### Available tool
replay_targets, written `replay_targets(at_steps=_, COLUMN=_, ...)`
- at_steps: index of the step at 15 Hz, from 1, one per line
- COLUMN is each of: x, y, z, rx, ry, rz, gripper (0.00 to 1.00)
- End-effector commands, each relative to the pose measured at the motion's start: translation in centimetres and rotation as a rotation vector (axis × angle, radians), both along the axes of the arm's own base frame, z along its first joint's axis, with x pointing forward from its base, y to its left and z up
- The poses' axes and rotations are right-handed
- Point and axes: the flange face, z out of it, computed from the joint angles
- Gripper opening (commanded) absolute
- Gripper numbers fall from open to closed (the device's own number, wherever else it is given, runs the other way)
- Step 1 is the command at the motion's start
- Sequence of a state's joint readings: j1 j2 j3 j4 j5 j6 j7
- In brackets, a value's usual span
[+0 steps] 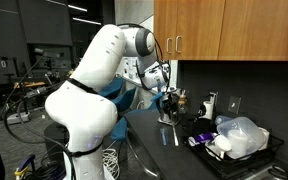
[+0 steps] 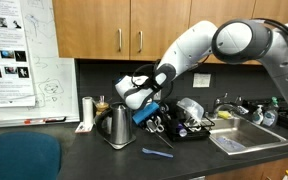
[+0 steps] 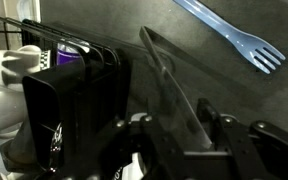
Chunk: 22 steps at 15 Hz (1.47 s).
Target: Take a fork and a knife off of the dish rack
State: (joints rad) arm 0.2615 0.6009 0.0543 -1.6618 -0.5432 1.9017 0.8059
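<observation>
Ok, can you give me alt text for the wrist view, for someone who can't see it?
Seen from the wrist, a long grey knife slants up from the gripper over a dark countertop; whether it is clamped is unclear. A blue fork lies on it at upper right, and the black dish rack, holding white dishes, fills the left.

Bulky glossy white smooth-shelled arm (image 1: pixel 92 70) of rounded, swollen segments, dark grey rings at the joints. Matte black blocky metal gripper (image 3: pixel 179 135) at its end, with thick dark fingers (image 3: pixel 224 135).
</observation>
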Motion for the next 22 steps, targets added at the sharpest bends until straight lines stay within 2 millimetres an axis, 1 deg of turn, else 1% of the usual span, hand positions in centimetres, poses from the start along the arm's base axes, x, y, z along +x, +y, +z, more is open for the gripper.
replay_targets(at_steps=1, x=-0.4, y=-0.3, z=0.5, rx=0.016, ry=0.006, rz=0.002, gripper=0.78)
replay_targets(at_steps=4, x=-0.4, y=-0.5, z=0.5, rx=0.014, ry=0.005, rz=0.0, gripper=0.98)
replay_targets(at_steps=7, x=-0.3, y=-0.4, z=0.6, rx=0.019, ry=0.0, rz=0.002, gripper=1.0)
replay_targets(at_steps=9, x=0.1, y=-0.4, z=1.1, rx=0.025, ry=-0.037, rz=0.005, gripper=1.0)
replay_targets(at_steps=11, x=0.9, y=-0.8, z=2.1, rx=0.034, ry=-0.092, rz=0.021, gripper=1.0)
replay_targets(at_steps=14, x=2.1, y=-1.3, z=4.2, rx=0.059, ry=-0.163, rz=0.013, gripper=1.0)
replay_targets(at_steps=16, x=2.4, y=-1.4, z=5.3, rx=0.055, ry=-0.192, rz=0.028, gripper=1.0)
replay_targets(at_steps=17, x=2.3, y=-1.4, z=5.7, rx=0.056, ry=-0.202, rz=0.028, gripper=1.0)
replay_targets(at_steps=19, x=1.2, y=-1.1, z=6.0, rx=0.06, ry=-0.202, rz=0.018, gripper=1.0)
replay_targets(at_steps=20, x=0.6, y=-0.8, z=5.9, rx=0.063, ry=-0.196, rz=0.011, gripper=1.0)
replay_targets(at_steps=22, x=-1.4, y=0.1, z=5.0, rx=0.07, ry=-0.171, rz=-0.015, gripper=1.0)
